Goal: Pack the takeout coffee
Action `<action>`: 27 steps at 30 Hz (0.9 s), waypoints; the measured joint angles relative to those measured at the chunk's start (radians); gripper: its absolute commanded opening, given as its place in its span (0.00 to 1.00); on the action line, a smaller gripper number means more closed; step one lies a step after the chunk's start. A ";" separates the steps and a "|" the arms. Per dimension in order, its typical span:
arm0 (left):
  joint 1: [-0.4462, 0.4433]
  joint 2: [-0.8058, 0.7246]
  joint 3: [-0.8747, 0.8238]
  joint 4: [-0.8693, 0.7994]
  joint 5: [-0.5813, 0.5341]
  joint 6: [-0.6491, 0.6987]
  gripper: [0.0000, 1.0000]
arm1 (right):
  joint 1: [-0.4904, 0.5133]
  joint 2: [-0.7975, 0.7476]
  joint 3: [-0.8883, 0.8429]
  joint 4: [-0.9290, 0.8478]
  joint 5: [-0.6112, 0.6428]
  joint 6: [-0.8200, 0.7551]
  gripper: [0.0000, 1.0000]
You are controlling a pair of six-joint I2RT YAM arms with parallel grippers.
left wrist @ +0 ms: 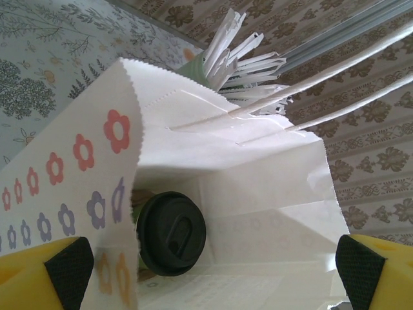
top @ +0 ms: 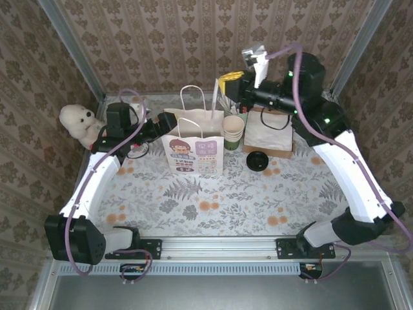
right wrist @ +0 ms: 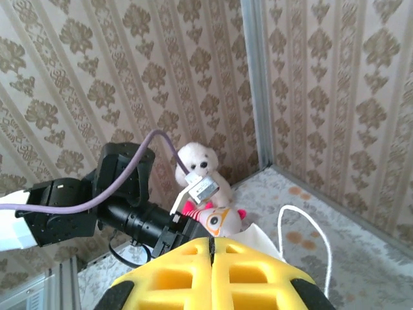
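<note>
The bench (top: 193, 213), under its leaf-print cloth, is carrying everything, and I am working from its near edge with both arms reaching toward the middle. The white paper bag (top: 193, 152) is standing upright there with its handles up. A shallow brown cardboard box (top: 268, 132) is sitting to the right, and a white plush toy (top: 79, 124) is in the far left corner.

I am holding my left claw (left wrist: 213, 271) at the white bag's left side and looking down into its mouth. The claw is spread wide, its black pads (left wrist: 68, 265) far apart, and it is pinching nothing. I am holding my right claw (top: 229, 84) high above the stack of cream cups (top: 233, 132), with its yellow fingers pinching a white wrapped straw.

The takeout coffee (left wrist: 171, 234) is sitting inside the white bag, down at the bottom against the flower-printed side wall, with its black lid facing up. From this angle I cannot tell whether the cup is standing fully upright. Wrapped straws (left wrist: 242, 61) are poking up just beyond the bag, and a loose black lid (top: 257, 161) is lying on the bench in front of the brown box.

I am judging the packing itself as not yet done, so the step in hand is putting the straw into the white bag. The next move is calling for me to let the straw drop from the right claw into the bag without catching a handle or dragging the thin side wall, since that could tip the bag and the coffee with it.
</note>
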 measured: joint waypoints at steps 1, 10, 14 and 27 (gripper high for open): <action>0.000 0.000 0.000 0.000 0.000 -0.001 1.00 | 0.003 0.018 0.001 0.004 -0.007 0.005 0.00; 0.053 -0.056 0.000 -0.038 -0.042 0.015 1.00 | 0.070 0.196 0.032 0.119 -0.072 0.097 0.00; 0.068 -0.111 0.000 -0.071 -0.109 0.032 1.00 | 0.095 0.269 0.043 0.151 -0.091 0.119 0.00; 0.068 -0.129 -0.014 -0.158 -0.263 0.060 1.00 | 0.085 0.291 -0.125 0.098 -0.034 0.077 0.21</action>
